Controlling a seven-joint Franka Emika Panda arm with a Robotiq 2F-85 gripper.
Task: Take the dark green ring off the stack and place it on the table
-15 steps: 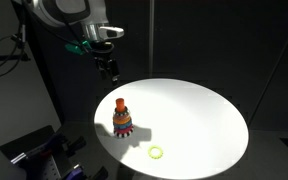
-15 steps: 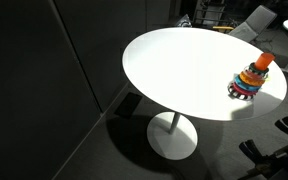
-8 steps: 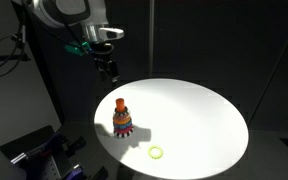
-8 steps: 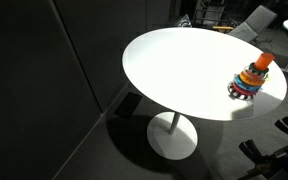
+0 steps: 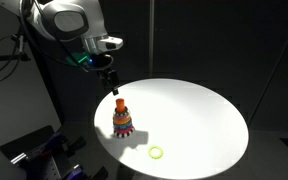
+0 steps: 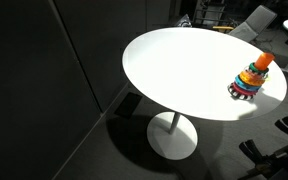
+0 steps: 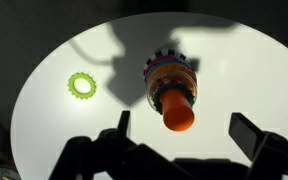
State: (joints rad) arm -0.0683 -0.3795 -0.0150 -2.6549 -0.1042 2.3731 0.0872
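Observation:
The stack (image 5: 122, 119) stands upright on the white round table (image 5: 199, 110), near its edge; it is a cone of coloured rings with an orange knob on top. It also shows in an exterior view (image 6: 252, 78) and in the wrist view (image 7: 172, 85). In the wrist view a thin dark green ring (image 7: 156, 93) shows just under the orange knob. My gripper (image 5: 112, 83) hangs above the stack, apart from it. In the wrist view the gripper (image 7: 184, 135) is open and empty, with the knob between its fingers.
A paler yellow-green ring (image 5: 157, 153) lies flat on the table in front of the stack, also seen in the wrist view (image 7: 82, 86). The table (image 6: 174, 70) stands on a single pedestal. The surroundings are dark, with chairs and equipment at the edges.
The gripper has come straight down a little, to just above the stack. The stack and the loose ring have not moved.

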